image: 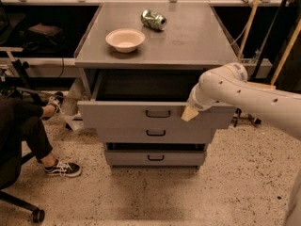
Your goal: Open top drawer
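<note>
The top drawer is the wide grey front with a small black bar handle at its centre. It stands pulled out from the cabinet, and its dark inside shows behind the front. My white arm comes in from the right. The gripper is at the drawer front's upper right part, to the right of the handle, with its tan tip against the front panel.
A beige bowl and a crushed green can lie on the cabinet top. Two narrower drawers sit below. A seated person's leg and shoe and a chair wheel are at the left.
</note>
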You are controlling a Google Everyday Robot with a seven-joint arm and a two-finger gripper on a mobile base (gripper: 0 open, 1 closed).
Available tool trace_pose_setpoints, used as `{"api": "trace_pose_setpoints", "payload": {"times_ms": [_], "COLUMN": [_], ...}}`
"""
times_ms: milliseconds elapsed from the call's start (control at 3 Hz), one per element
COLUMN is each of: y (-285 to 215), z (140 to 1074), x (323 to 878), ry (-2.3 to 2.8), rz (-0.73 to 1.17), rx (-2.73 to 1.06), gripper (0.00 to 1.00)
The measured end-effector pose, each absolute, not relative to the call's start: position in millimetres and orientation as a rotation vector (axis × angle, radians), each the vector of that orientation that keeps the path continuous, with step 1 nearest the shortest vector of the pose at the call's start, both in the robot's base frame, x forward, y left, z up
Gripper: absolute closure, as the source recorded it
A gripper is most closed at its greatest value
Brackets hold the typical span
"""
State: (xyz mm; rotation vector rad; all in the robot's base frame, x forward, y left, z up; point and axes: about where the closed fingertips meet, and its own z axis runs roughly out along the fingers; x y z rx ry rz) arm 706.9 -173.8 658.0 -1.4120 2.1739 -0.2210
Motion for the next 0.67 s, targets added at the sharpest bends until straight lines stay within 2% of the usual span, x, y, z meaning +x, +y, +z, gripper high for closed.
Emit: {"api": "trace_pose_setpoints", "payload": {"times_ms": [667], "y": [-174.7], "z": [656.7], "x": [697.3], "ry": [2.188], "rz": [-0.227], "rx": [-1.409], "gripper": [1.00]}}
